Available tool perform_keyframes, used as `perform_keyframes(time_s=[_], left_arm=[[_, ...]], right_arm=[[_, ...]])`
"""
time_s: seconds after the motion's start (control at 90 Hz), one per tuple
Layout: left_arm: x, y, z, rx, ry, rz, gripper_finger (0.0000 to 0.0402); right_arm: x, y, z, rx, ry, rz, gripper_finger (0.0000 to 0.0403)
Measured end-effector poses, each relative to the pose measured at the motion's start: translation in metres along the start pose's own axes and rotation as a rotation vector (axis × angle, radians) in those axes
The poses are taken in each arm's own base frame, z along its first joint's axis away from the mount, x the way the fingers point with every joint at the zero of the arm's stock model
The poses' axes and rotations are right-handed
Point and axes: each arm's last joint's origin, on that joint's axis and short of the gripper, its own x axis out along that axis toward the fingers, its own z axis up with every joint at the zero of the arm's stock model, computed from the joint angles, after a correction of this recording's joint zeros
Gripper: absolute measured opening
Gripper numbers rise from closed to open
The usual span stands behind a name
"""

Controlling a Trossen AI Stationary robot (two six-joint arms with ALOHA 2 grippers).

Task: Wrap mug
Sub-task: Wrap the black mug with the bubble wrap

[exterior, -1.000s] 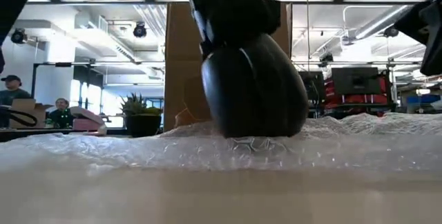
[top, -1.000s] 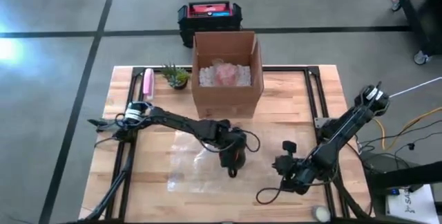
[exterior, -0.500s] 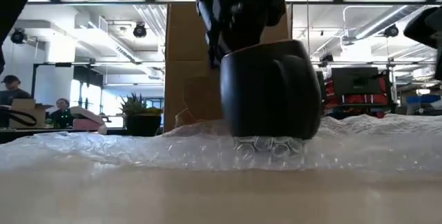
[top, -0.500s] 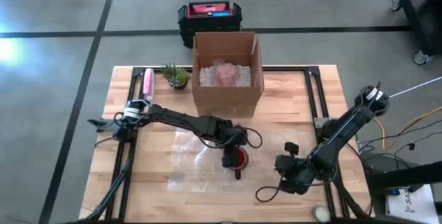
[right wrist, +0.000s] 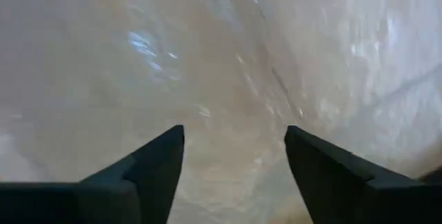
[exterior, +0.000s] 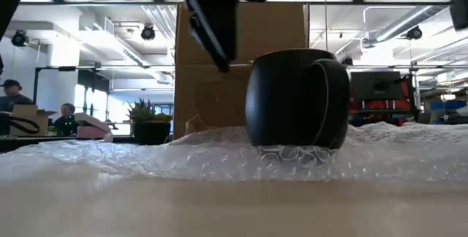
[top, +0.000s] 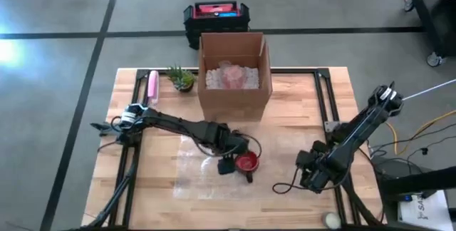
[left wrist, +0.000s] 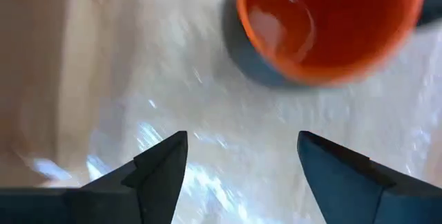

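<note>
Pink item: one pink oblong thing (top: 152, 85) is seen at the bench's far left edge; what it is cannot be told.
Plant: one small potted plant (top: 182, 78) stands just beside the box's left side.
Left hand: the left hand (top: 226, 165) is held just beside the mug, on its left, with its fingers (left wrist: 160, 167) spread and nothing between them.
Bubble wrap: one clear sheet of bubble wrap (top: 196, 161) lies flat on the bench (top: 299, 117), under the mug.
Box: one open cardboard box (top: 234, 78) stands at the far middle, with white filler and a pink wrapped thing inside.
Toolbox: one dark case with a red lid (top: 215, 16) sits on the floor behind the bench.
Mug: one mug (top: 246, 163), dark outside and red inside, stands upright near the sheet's middle, free of both hands.
Right hand: the right hand (top: 313, 168) hangs over the bubble wrap, well apart from the mug, its fingers (right wrist: 152, 170) spread and empty.
Risk, tipping: the mug could be knocked over if the left hand swings past it, being so close.
Risk, short wrap: if the mug shifts near the sheet's edge, too little wrap may be left on that side for a full cover.
Risk, dragging: the sheet is light; if one corner is pulled, the mug may slide or topple with it.
</note>
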Motion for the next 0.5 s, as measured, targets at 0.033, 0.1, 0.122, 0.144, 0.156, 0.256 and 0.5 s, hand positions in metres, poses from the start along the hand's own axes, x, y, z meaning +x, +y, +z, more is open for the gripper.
perform_keyframes(time_s=[0.033,0.1,0.122,0.144,0.156,0.256,0.5], left_arm=[[0.0,-0.003,-0.006,-0.008,0.0,-0.004,0.0249],[0.0,-0.008,-0.019,-0.034,-0.006,-0.003,0.0241],[0.0,-0.008,-0.023,-0.045,-0.01,-0.003,0.0238],[0.001,-0.009,-0.027,-0.055,-0.021,-0.006,0.0236],[0.0,-0.01,-0.028,-0.061,-0.028,-0.008,0.0235],[0.003,-0.012,-0.044,-0.124,-0.094,-0.028,0.0226],[0.028,-0.013,-0.067,-0.182,-0.277,-0.144,0.0214]], right_arm=[[0.003,-0.002,-0.001,0.013,0.004,-0.012,0.0248],[0.007,-0.004,-0.003,0.035,0.009,-0.024,0.0254],[0.008,-0.005,-0.003,0.038,0.01,-0.028,0.0255],[0.01,-0.006,-0.003,0.042,0.011,-0.029,0.0255],[0.011,-0.006,-0.003,0.043,0.011,-0.029,0.0255],[0.02,-0.004,-0.005,0.042,-0.003,0.029,0.0252],[0.042,-0.005,-0.007,0.074,-0.064,0.123,0.0201]])
